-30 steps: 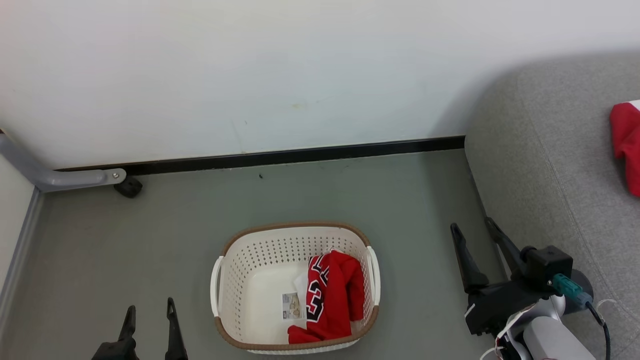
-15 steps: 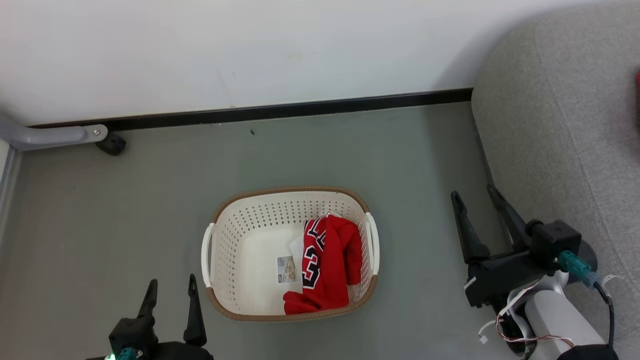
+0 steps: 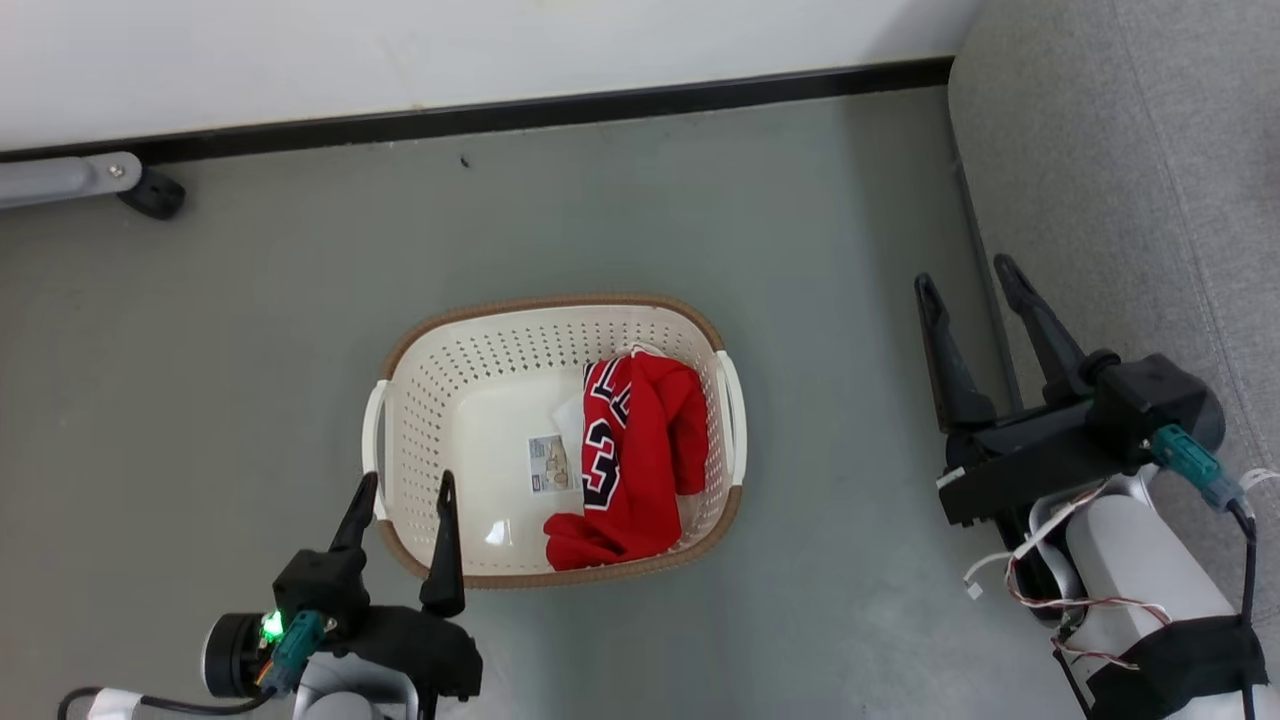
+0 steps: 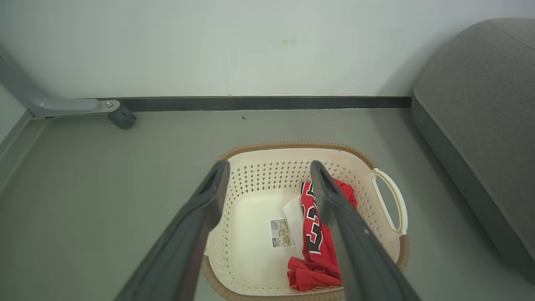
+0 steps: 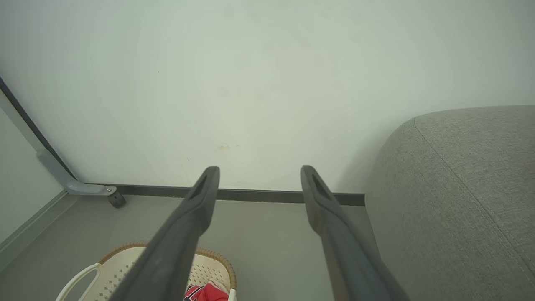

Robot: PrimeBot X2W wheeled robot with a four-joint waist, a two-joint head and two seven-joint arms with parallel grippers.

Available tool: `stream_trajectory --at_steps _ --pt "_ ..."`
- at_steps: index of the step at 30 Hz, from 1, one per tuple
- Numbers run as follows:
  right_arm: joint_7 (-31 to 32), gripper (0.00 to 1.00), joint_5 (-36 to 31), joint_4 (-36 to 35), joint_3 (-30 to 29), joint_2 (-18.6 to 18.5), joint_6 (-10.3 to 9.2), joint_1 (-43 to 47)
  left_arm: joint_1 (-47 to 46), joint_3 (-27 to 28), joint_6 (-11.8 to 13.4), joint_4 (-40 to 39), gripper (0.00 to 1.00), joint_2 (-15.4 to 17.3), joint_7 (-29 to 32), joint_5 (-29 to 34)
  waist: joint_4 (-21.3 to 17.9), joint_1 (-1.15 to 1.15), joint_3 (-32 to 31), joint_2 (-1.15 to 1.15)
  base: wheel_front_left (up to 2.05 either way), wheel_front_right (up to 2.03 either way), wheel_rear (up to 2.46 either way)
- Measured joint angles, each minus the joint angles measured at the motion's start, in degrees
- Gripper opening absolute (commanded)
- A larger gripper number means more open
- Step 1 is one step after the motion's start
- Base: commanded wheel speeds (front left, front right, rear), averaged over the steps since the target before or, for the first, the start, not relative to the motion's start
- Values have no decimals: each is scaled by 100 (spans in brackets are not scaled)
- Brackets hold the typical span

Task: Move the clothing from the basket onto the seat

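Smooth grey-green floor [image 3: 230, 330], matt and faintly scuffed, with one small dark speck [image 3: 463, 160] near the far edge. At the back, a plain off-white wall [image 3: 300, 40], meeting the floor along a black skirting strip [image 3: 560, 108]. At the far left, against that skirting, a grey metal bar [image 3: 60, 178] ending in a dark caster [image 3: 152, 195]. Down the right side, the seat [image 3: 1130, 150]: grey woven upholstery, rounded at the corner, reaching back to the wall.

Mid-floor, well apart from wall and seat, the basket [image 3: 480, 345]: upright, cream perforated plastic with a brown rim and white side handles. Inside it, bunched against the right-hand wall, the clothing [image 3: 645, 440]: red fabric with black-and-white numerals, just beside the label sticker [image 3: 548, 464] on the basket floor.

Left gripper [image 3: 408, 482] with fingers spread apart and holding nothing, tips at the basket's near left corner; whether touching the rim, impossible to tell. Right gripper [image 3: 962, 272] likewise spread wide and bare, raised over the floor between basket and seat, close by the seat's edge.
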Motion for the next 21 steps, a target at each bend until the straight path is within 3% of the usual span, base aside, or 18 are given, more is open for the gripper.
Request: stream_trajectory --at_steps 21 --pt "-1 100 -181 -719 -87 13 4 -995 -1671 -390 -367 914 100 -25 0 -63 -344 0 1538 1 0 0 0"
